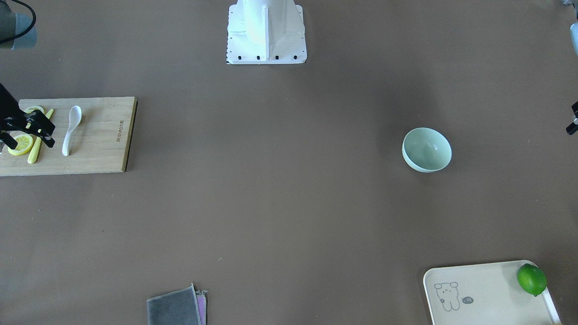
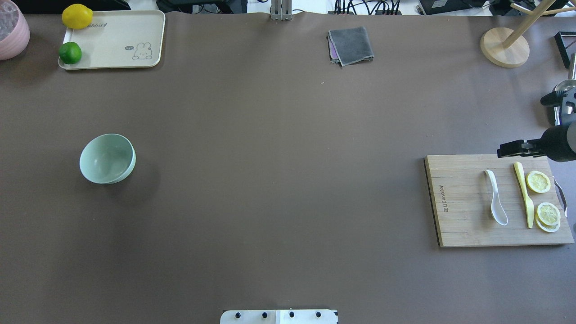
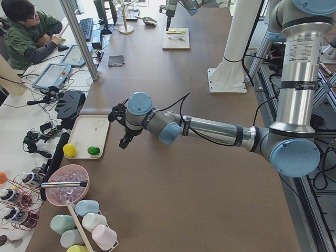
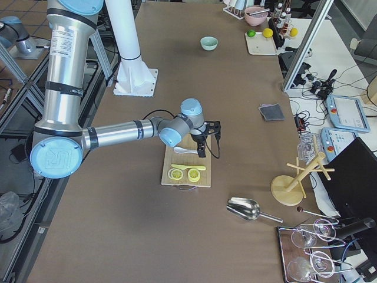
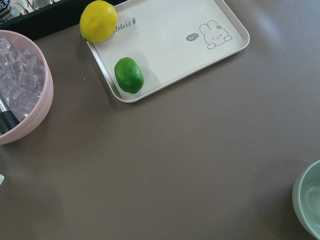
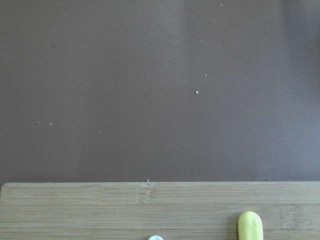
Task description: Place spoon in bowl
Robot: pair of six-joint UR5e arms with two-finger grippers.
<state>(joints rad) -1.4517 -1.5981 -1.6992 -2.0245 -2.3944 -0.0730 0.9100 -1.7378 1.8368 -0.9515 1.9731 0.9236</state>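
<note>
The white spoon [image 1: 71,131] lies on a wooden cutting board [image 1: 104,149] at the robot's right end of the table; it also shows in the overhead view [image 2: 496,202]. The mint-green bowl [image 1: 426,149] stands upright and empty on the robot's left side [image 2: 107,158], far from the spoon. My right gripper [image 1: 30,144] is open and empty, hovering at the board's long edge by the knife's handle end, beside the spoon. My left gripper [image 3: 118,128] hangs above the table near the tray; it is open. The bowl's rim [image 5: 310,205] shows in the left wrist view.
A yellow plastic knife [image 2: 524,193] and lemon slices [image 2: 538,182] lie on the board beside the spoon. A cream tray [image 2: 117,45] holds a lime [image 2: 70,52] and a lemon [image 2: 77,16]. A pink ice bowl [image 5: 20,95], a grey cloth [image 2: 351,45] and a wooden stand [image 2: 504,47] sit at the far edge.
</note>
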